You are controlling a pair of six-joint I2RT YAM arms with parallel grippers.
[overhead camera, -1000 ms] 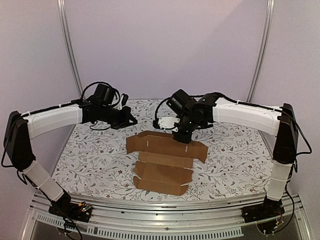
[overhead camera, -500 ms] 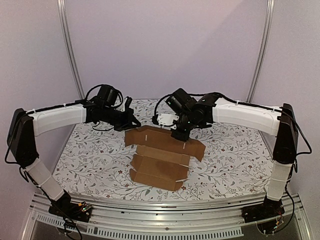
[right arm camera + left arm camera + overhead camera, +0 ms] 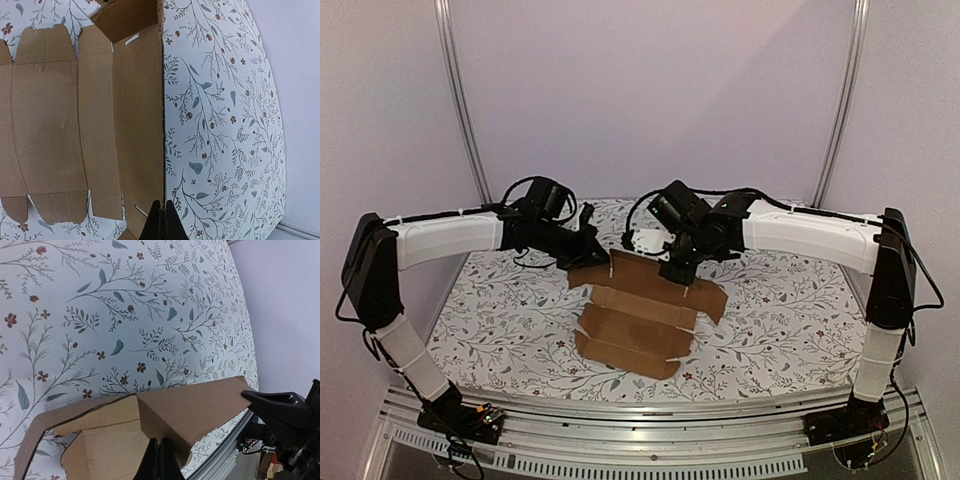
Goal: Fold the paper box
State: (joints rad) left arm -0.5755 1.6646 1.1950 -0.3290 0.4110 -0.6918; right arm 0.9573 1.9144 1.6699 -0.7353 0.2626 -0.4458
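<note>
Pale lilac walls back a white surface point(image 3: 770, 300) printed with leafy sprigs. On it, seen from above, the plain brown die-cut cardboard paper box point(image 3: 640, 320) lies unfolded at the middle, its far panel tilted up. The left gripper point(image 3: 588, 240) meets the far-left flap and the right gripper point(image 3: 678, 268) the far edge. The left wrist view shows the left gripper point(image 3: 159, 460) shut against a raised flap of the paper box point(image 3: 190, 410). The right wrist view shows the right gripper point(image 3: 162, 220) clamped on the panel edge of the paper box point(image 3: 50, 125).
</note>
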